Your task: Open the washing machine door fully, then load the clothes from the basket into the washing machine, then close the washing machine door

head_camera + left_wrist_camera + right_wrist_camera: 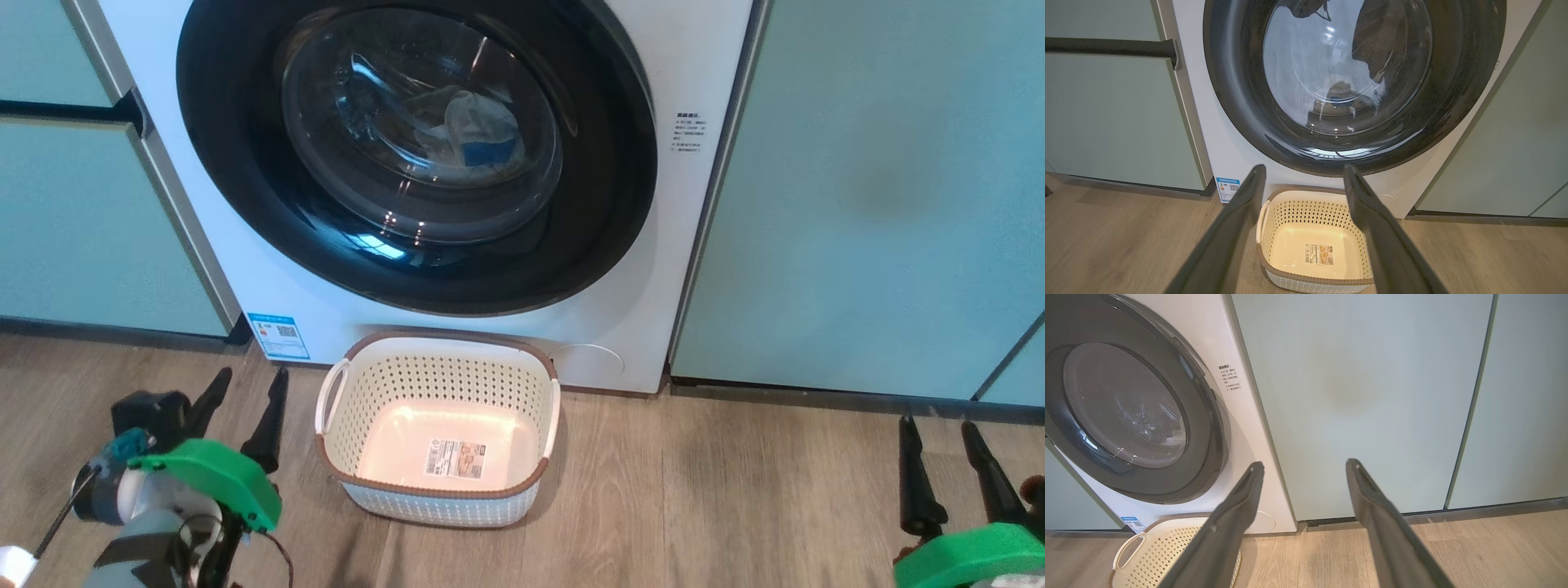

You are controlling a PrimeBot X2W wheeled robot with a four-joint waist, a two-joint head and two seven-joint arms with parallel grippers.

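The door (416, 155) looks shut flush against the washer (702, 245), and the clothes (473, 131) lie inside the drum, a cream and blue heap seen through the glass. The basket (445, 376) stands empty on the floor (694, 490) just in front of the washer, below the door's lower rim. By that, none of the 3 steps looks done.

Both grippers are spread wide and hold nothing. The left gripper (251, 377) hangs low, near the basket's left handle but apart from it. The right gripper (937, 425) is well off to the right, facing the cabinets (882, 204).

The door is likely rigid and fairly heavy, its glossy rim slippery; the right wrist view shows a raised lip on the rim's right side, probably the best hold. The clothes would be limp and light, easy to pinch in a fold. The basket is light and would slide if bumped.

Cabinets close in on both sides of the washer, with a dark handle bar at its left edge. Bare floor lies open between the basket and the right gripper
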